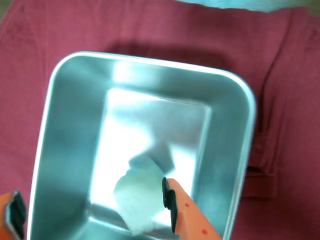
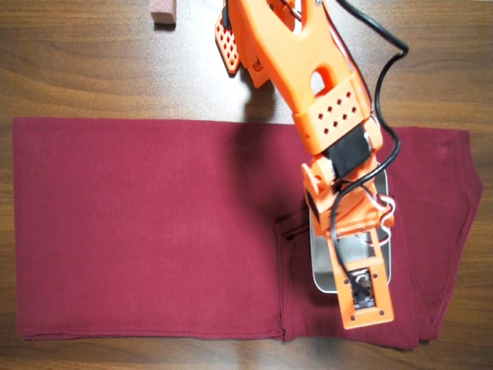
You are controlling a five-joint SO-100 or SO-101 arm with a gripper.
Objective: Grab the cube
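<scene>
In the wrist view the pale beige-grey cube lies on the floor of a steel tray, near its lower edge. My gripper is open above the tray. Its orange right finger is right beside the cube, and I cannot tell whether it touches. The left finger is far off at the picture's bottom-left, outside the tray rim. In the overhead view the orange arm reaches over the tray and hides the cube and the fingers.
The tray rests on a maroon cloth spread over a wooden table. A reddish-brown block sits on bare wood at the top edge of the overhead view, left of the arm's base.
</scene>
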